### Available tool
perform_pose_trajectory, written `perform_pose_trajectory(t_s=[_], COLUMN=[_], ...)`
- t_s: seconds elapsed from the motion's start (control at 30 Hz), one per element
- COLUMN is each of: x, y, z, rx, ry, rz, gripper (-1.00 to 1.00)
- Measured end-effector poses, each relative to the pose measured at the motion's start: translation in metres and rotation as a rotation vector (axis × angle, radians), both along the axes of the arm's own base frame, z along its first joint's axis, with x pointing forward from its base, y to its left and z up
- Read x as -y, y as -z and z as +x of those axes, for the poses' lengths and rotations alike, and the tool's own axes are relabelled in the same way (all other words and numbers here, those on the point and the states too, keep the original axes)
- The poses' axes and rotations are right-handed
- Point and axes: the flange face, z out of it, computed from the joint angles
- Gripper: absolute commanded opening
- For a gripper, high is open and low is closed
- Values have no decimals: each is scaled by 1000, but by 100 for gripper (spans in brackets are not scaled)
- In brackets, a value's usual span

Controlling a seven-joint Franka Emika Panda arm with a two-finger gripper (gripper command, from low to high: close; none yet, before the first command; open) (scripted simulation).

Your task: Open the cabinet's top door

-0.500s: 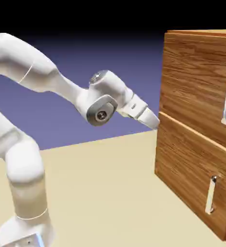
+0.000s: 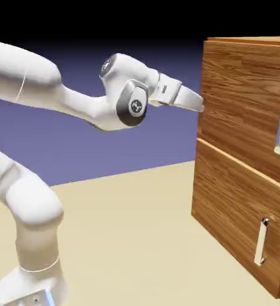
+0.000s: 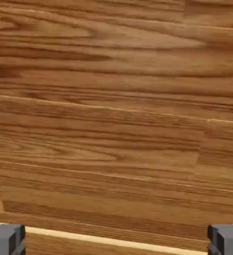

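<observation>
Raised since the earlier frame: the white, smooth-shelled arm (image 2: 79,109), its gripper (image 2: 197,104) now carried from seam height to the top door's left part in the exterior view. Fingers seen wide apart in the hand view, nothing held between; contact with wood cannot be told. Pale tabletop (image 2: 124,227) seen below. At right, the boxy cabinet (image 2: 241,179) is faced in streaked reddish-brown grain; its top door (image 2: 241,95) is shut, above a shorter panel (image 2: 226,200). Both are fitted with upright silver bars, unmoved.
</observation>
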Motion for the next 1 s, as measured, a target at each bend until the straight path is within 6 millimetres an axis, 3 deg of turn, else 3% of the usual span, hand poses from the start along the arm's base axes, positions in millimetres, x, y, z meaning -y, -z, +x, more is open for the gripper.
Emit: perform_pose_trajectory(t_s=[0.27,0.5,0.77,1.0], x=[27,62,112,158], y=[-45,-64,-62,-38], z=[-12,-17,-12,5], rx=[156,268,363,410], ry=[-15,-14,0,20], rz=[14,35,64,87], gripper=[0,0,0,0])
